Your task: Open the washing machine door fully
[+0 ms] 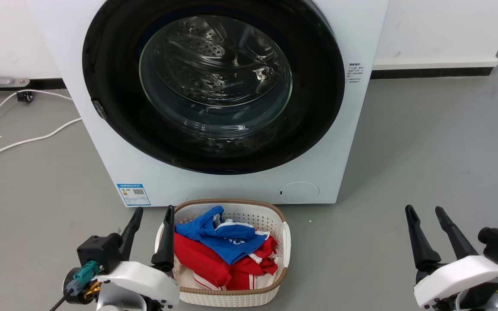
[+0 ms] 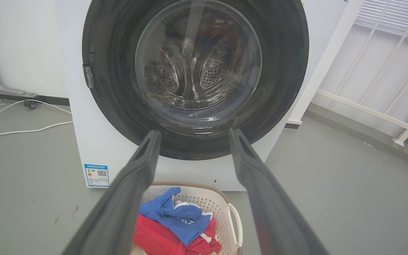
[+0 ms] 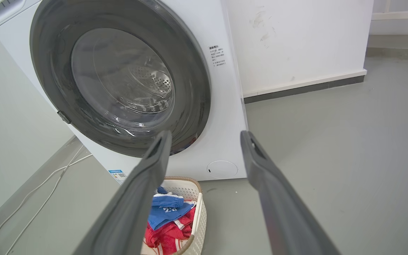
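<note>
Claws first: my left gripper [image 1: 154, 211] and right gripper [image 1: 425, 211] both have their fingers spread wide with nothing in them. They're parked low and well short of the machine, so nothing's grabbed yet.

The washing machine door [image 1: 214, 86] is shut. It lies flush against the front of the white washing machine [image 1: 80, 142], and you can see the steel drum [image 1: 205, 47] through the glass. On the door's left rim there's a small grey tab [image 1: 98, 109]. I'm guessing that's the catch side and the hinges are on the right, though I can't actually see any.

Step-wise I'd call this the very start, since the reach hasn't happened. Next move, I reckon: bring the left gripper up to that left rim and get a fingertip behind the edge by the tab. Then pull till it pops and sweep it round to the right until it's fully open.

Just in front of the machine, below the door, sits a white laundry basket [image 1: 285, 242] holding a blue shirt [image 1: 227, 237] and red clothes [image 1: 205, 263]. The left gripper is right by its left rim, so the arm has to lift over it. White cables [image 1: 24, 140] lie on the grey floor [image 1: 426, 151] off to the left, well clear.
</note>
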You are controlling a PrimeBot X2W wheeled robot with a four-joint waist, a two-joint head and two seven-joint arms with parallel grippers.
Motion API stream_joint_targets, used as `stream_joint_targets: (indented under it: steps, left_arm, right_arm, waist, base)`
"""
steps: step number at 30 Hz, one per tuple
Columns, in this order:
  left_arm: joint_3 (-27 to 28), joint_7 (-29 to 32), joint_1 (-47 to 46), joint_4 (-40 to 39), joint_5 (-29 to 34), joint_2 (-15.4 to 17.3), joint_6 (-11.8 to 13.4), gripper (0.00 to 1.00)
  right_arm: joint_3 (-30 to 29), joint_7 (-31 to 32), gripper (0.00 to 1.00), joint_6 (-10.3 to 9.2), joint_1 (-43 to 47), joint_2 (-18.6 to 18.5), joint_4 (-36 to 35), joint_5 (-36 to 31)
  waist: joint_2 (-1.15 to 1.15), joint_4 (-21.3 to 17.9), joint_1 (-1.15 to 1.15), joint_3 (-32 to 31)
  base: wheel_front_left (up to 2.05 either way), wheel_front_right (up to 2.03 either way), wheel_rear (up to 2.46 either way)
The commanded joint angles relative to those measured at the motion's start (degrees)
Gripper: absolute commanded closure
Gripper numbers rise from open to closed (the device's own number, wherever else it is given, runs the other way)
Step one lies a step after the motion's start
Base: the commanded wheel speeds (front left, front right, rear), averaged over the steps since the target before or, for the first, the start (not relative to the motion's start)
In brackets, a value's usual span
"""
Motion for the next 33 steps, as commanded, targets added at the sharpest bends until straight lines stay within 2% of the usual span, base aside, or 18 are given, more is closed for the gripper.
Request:
stream_joint_targets:
  steps: [1, 33]
  left_arm:
    - [-0.3, -0.5, -1.0, -0.3, 1.3, 0.5, -0.1, 0.00]
    - [0.4, -4.4, -1.3, 2.8, 12.0, -0.2, -1.0, 0.00]
  right_arm:
    - [0.0, -0.2, 0.00, 0.11, 0.4, -0.2, -0.7, -1.4]
    - [-3.1, -1.8, 0.00, 0.13, 1.0, 1.9, -2.8, -16.3]
  waist:
    - [0.00, 0.0, 0.00, 0.0]
    - [0.00, -0.6, 0.00, 0.1]
  base:
    - [0.00, 0.00, 0.00]
    - [0.00, 0.00, 0.00]
